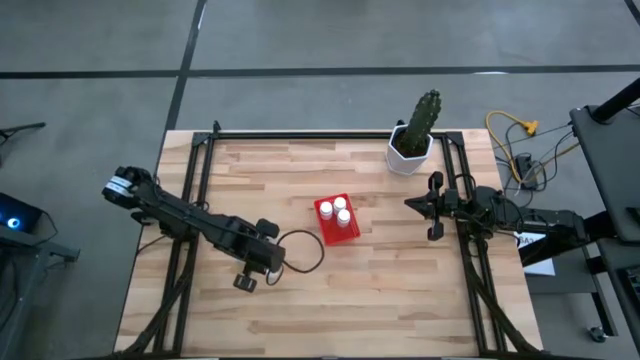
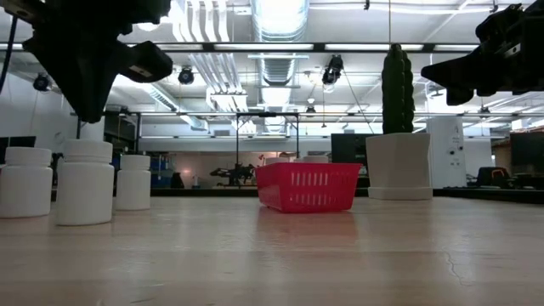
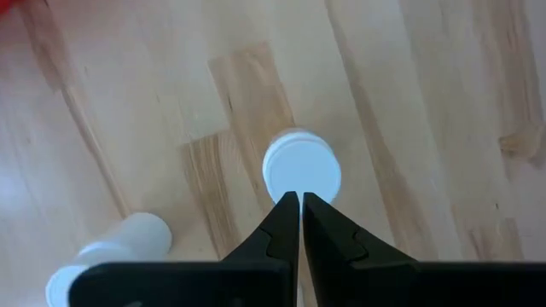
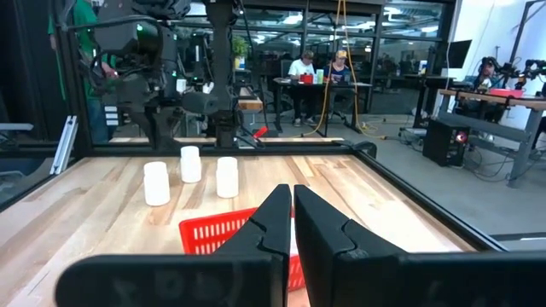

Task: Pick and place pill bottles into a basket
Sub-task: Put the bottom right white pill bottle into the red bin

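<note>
The small bright red slotted plastic basket (image 1: 336, 220) sits near the middle of the pale wooden slatted table (image 1: 400, 300), with three tiny white capped pill bottles (image 1: 340, 210) standing inside it. Three more white pill bottles (image 2: 83, 181) stand upright on the bare wood left of the basket, under the left gripper (image 3: 300, 198), whose dark fingers are clenched together with nothing between them. The right gripper (image 4: 293, 189), also clenched and empty, hangs right of the basket, near the white pot with the green cactus (image 1: 412, 140) at the far edge.
</note>
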`<move>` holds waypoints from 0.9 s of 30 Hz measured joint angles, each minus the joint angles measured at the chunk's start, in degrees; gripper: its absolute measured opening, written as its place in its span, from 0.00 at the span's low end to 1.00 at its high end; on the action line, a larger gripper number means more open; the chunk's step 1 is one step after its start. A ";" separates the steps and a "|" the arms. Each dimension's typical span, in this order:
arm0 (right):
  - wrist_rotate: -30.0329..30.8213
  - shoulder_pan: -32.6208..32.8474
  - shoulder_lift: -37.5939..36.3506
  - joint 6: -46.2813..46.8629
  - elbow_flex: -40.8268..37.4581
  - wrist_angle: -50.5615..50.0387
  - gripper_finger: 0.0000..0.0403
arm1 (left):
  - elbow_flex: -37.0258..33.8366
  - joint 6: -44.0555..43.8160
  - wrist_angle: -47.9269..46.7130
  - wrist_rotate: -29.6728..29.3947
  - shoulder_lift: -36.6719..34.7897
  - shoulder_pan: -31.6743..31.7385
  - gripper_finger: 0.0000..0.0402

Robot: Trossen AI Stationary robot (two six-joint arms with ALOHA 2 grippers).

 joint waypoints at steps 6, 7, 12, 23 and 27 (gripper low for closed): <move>-0.02 0.01 0.00 0.02 0.00 0.01 0.02 | 0.44 -1.57 -0.74 -0.04 -0.25 -0.15 0.00; 0.00 0.00 0.00 0.01 0.00 0.00 0.02 | 0.44 -1.55 -0.77 -0.04 -0.35 -0.20 0.00; -0.02 0.00 0.00 0.02 0.00 0.01 0.02 | 0.31 -1.59 -0.73 -0.04 -0.42 -0.20 0.00; -0.02 0.02 0.00 0.00 0.00 0.01 0.02 | 0.20 -3.01 -0.66 -0.02 -0.42 -0.22 0.00; -0.01 0.00 -0.01 0.01 0.00 0.01 0.02 | 0.11 -3.01 -0.73 -0.02 -0.42 -0.26 0.00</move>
